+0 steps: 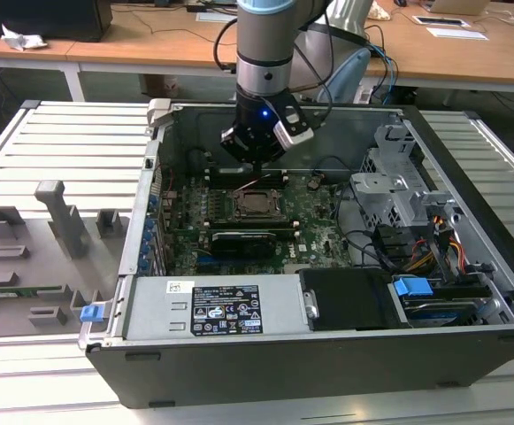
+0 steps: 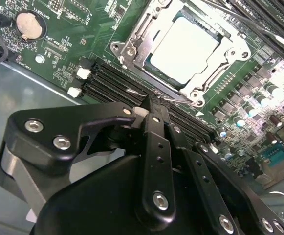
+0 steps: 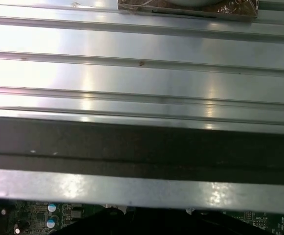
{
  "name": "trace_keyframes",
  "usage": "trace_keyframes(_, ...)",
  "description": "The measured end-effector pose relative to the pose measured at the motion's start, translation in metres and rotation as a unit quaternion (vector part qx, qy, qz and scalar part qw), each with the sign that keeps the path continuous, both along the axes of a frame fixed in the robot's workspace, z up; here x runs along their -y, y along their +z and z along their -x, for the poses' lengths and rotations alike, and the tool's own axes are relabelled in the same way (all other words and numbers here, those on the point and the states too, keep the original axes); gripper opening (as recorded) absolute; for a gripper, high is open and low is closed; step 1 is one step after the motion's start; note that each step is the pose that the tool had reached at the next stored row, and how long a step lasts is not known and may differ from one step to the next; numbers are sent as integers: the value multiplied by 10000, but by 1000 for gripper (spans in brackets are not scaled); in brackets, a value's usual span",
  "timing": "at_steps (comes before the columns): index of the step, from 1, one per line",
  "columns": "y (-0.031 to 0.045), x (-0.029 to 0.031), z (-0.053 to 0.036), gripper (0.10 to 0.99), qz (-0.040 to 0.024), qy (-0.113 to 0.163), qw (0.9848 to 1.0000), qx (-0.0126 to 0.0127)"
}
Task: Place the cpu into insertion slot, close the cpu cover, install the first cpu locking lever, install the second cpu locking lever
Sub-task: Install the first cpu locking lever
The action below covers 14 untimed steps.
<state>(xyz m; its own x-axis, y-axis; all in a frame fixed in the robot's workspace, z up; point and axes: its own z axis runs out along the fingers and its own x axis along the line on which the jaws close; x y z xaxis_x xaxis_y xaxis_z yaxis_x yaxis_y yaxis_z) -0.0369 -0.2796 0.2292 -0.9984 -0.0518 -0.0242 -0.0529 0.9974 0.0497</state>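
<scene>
Slatted metal table [image 1: 62, 142] carries an open computer case [image 1: 327, 354] across the middle of the exterior view, with wooden desks along the top edge. The arm comes down from the upper middle, and its gripper [image 1: 255, 161] hovers just above the insertion slot [image 1: 255, 204] at the frame's centre. A white label [image 1: 226, 310] sits on the power supply at lower middle (its print is too small to read).

In the second wrist view, the cpu [image 2: 185, 49] lies seated in the slot, with the cpu cover [image 2: 142, 36] closed flat around it. The gripper [image 2: 154, 102] has its fingers drawn narrowly together, with the tips at a thin wire locking lever [image 2: 181, 99] beside the socket. I cannot tell whether they pinch it. This step likely calls for a steady push along the lever without slipping onto the memory slots [image 2: 107, 81].

In the first wrist view, the ribbed table [image 3: 142, 49] shines beyond a dark case wall [image 3: 142, 147], near a strip of green motherboard [image 3: 44, 215].
</scene>
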Motion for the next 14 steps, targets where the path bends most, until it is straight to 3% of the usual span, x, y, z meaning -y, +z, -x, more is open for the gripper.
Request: trace_keyframes(14, -58, -11, -82, 106, 1, 0, 10000, 0)
